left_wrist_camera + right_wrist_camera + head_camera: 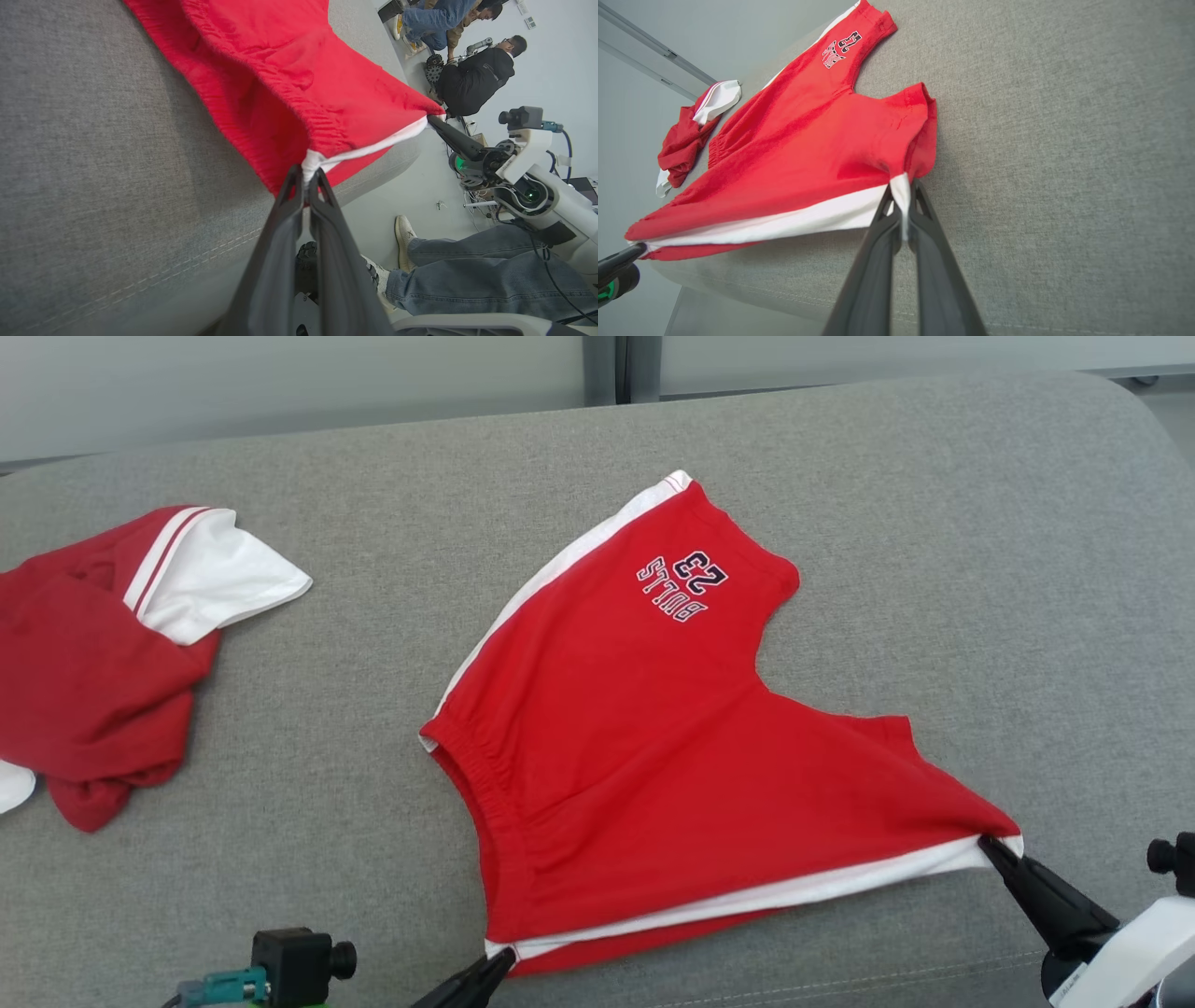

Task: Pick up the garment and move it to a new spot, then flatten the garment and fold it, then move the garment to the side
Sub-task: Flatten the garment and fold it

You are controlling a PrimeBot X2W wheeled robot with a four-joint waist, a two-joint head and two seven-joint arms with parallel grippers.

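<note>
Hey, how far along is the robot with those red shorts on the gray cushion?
Not done yet: the red shorts lie mostly spread on the gray cushion. In hand: the left gripper and right gripper each pinch one end of the white-striped edge. Left: folding, then moving it aside.

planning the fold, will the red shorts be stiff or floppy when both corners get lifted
Probably floppy: the shorts drape and pucker between the left gripper and right gripper, so the middle would likely droop. Likely light, since two thin corner pinches hold the edge taut. The cloth may drag on the rough grey sofa.
</note>
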